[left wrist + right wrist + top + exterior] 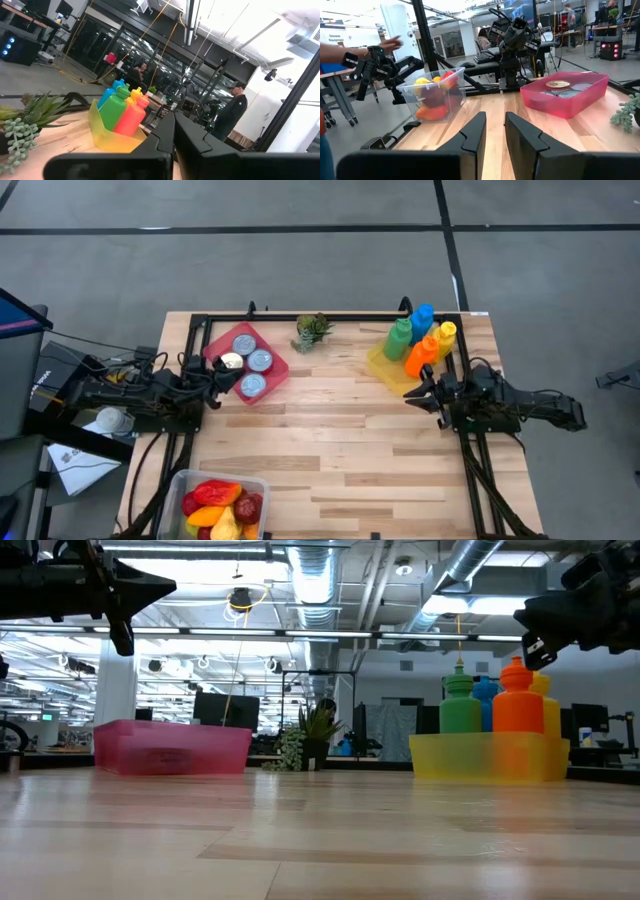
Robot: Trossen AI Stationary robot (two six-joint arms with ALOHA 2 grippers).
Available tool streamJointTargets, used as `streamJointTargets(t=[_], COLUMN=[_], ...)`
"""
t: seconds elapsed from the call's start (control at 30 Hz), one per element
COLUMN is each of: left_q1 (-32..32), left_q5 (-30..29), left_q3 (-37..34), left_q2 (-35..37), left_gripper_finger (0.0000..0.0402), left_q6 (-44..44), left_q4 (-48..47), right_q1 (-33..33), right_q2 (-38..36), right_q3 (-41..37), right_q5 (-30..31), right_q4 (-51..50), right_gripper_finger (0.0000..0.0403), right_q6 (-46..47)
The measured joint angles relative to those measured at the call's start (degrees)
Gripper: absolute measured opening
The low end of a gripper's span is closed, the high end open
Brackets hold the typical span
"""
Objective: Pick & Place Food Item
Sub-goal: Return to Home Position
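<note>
A clear bin (220,498) of red, orange and yellow fruit stands at the table's near left; it also shows in the right wrist view as the clear bin (432,92). A pink tray (248,363) with several tins sits at the far left. My left gripper (214,380) hovers shut just left of that tray, above the table; in its own view the left gripper (174,120) holds nothing. My right gripper (424,392) hovers beside the yellow tray, and the right gripper (495,120) is slightly open with nothing between its fingers.
A yellow tray (392,370) of coloured bottles stands at the far right. A small potted plant (312,331) sits at the far middle. A black frame (300,317) runs along the table's edges. A person's hand (390,42) shows beyond the table's left side.
</note>
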State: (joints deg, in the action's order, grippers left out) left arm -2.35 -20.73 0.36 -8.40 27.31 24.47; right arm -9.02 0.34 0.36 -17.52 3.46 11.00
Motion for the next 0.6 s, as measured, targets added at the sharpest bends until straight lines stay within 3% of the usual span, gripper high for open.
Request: streamJointTargets(t=[0.43,0.6], left_q1=[0.01,0.00], left_q5=[0.06,1.34], left_q3=[0.00,0.00], left_q2=[3.04,8.27], left_gripper_finger=[0.0000,0.0000], left_q6=[-0.65,-12.59], left_q4=[-0.39,-8.83], right_q1=[0.00,0.00], right_q2=[0.00,0.00], right_q3=[-0.04,-0.04], right_q5=[0.00,0.00], right_q4=[0.00,0.00], right_gripper_finger=[0.0066,0.0066], right_q6=[0.02,0.04])
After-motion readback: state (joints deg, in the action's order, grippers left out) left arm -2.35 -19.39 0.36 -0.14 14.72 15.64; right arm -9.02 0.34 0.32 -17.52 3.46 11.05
